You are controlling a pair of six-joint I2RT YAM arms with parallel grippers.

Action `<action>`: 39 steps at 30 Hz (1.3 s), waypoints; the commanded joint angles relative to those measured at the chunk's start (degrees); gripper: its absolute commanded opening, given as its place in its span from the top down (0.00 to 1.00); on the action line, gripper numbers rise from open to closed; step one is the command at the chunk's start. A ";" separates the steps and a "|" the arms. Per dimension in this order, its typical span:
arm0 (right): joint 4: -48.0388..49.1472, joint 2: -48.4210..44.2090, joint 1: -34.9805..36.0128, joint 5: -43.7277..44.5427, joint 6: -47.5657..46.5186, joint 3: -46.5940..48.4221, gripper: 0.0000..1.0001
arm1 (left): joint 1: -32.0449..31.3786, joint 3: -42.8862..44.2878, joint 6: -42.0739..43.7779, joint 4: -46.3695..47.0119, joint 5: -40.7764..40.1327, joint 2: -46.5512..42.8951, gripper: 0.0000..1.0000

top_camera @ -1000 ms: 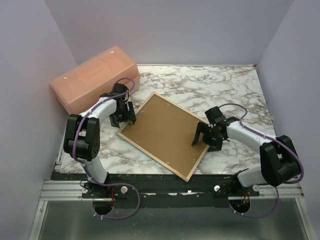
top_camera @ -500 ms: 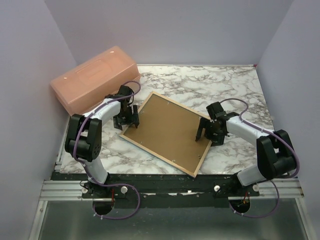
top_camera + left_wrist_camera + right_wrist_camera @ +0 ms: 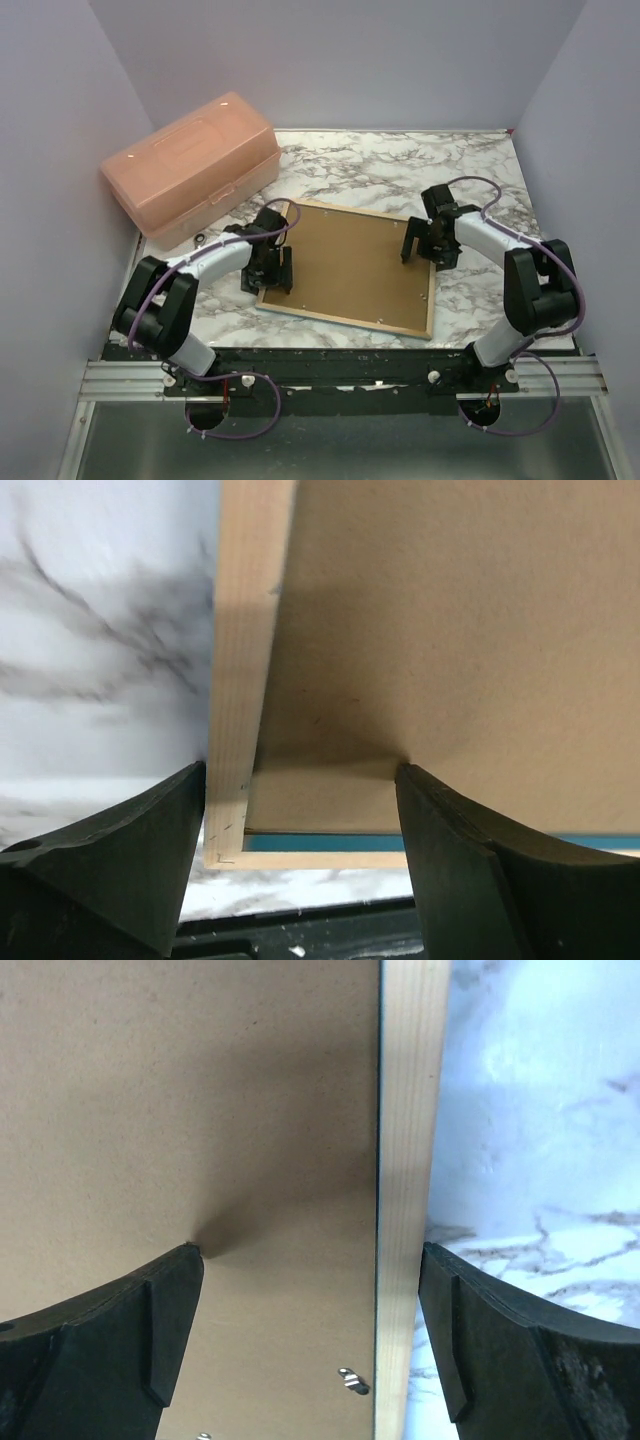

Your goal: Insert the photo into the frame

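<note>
The frame (image 3: 345, 322) lies face down on the marble table, pale wood reverse up, with a brown backing board (image 3: 350, 260) sitting in it. My left gripper (image 3: 272, 272) is open astride the frame's left rail (image 3: 240, 680), one finger outside it and one on the board; a blue strip (image 3: 400, 842) shows under the board's near edge. My right gripper (image 3: 425, 245) is open astride the right rail (image 3: 405, 1160) near the far corner, one finger on the board and one over the marble. The photo is hidden.
A salmon plastic box (image 3: 190, 165) stands at the back left, with a small ring (image 3: 199, 238) in front of it. Small metal clips (image 3: 350, 1380) hold the board near the right rail. Bare marble (image 3: 400, 170) lies behind the frame. Purple walls close in three sides.
The frame with its board has turned counter-clockwise from a diamond pose to nearly square with the table's front edge. My left gripper moved nearer and rightward, my right gripper moved farther back.
</note>
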 commanded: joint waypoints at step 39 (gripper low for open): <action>-0.73 4.03 1.43 -8.03 -4.25 4.41 0.00 | 5.50 3.36 -4.64 0.53 -7.19 -0.81 0.18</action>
